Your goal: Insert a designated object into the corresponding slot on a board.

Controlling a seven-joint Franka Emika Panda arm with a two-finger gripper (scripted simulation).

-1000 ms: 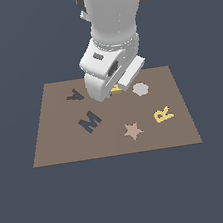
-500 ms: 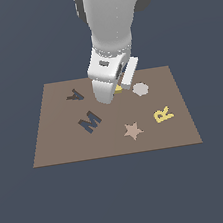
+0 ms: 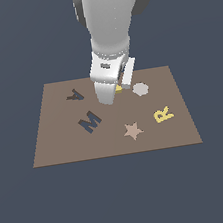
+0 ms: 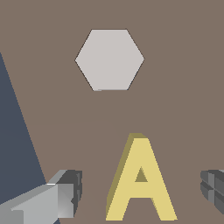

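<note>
Arm lower than half second ago, wrist dropped over board (image 3: pixel 63 146) centre-top. Gripper (image 4: pixel 140 192) open, fingers (image 4: pixel 65 197) straddling yellow A (image 4: pixel 140 183), not touching. A lies flat, just below grey hexagon (image 4: pixel 109 59). Grasp, carry, insert all pending. Slot (image 3: pixel 74 95) empty, upper left. Board flat brown; surroundings plain dark blue.

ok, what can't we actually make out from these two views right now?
- Yellow A: in the exterior view the arm covers all but a sliver; the wrist view shows it whole.
- Gripper: fingers are cut by the wrist view's edges, and the arm hides them in the exterior view.
- A-shaped slot: outside the wrist view.
- Finger height above the board: cannot tell.
</note>
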